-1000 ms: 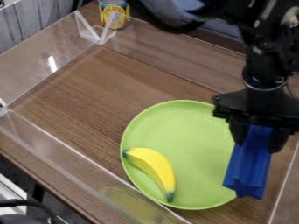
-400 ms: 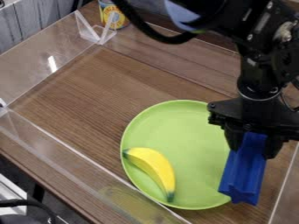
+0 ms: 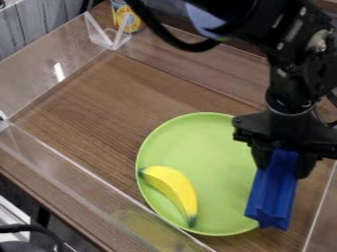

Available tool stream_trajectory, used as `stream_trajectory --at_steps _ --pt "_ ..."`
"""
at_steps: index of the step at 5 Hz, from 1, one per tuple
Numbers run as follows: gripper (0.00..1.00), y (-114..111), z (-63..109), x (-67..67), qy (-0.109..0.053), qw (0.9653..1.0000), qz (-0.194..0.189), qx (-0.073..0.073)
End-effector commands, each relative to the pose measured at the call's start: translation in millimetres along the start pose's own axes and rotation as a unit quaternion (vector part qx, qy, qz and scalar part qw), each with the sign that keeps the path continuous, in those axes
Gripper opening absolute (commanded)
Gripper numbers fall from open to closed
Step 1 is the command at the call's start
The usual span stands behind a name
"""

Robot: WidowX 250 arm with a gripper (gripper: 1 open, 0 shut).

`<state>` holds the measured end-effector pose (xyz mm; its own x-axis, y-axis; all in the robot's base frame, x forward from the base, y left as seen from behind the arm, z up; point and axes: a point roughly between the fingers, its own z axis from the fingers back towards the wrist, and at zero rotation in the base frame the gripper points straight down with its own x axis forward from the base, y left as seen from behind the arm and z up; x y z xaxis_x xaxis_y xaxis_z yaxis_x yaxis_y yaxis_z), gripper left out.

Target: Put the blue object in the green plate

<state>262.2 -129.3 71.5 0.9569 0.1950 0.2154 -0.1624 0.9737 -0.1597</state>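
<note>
blue object shifted slightly left, hand clamped, no legible writing

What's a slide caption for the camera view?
End effector shut on blue object at green plate's right edge, banana inside.

Glossy plastic green plate, wood-grain table

A brown wood-grain table carries everything, fenced by clear plastic walls along its left and near edges. The green plate lies flat on it toward the near right corner. At the far left corner stands a yellow can, near the wall.
</note>
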Motion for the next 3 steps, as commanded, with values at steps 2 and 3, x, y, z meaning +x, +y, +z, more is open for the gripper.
stream_trajectory --at_steps 2,3 --pt "0.00 -2.5 1.5 5.3 -0.018 0.9998 -0.001 0.000" --pt "0.00 -1.8 -1.1 6.6 -0.021 0.9998 0.001 0.003"
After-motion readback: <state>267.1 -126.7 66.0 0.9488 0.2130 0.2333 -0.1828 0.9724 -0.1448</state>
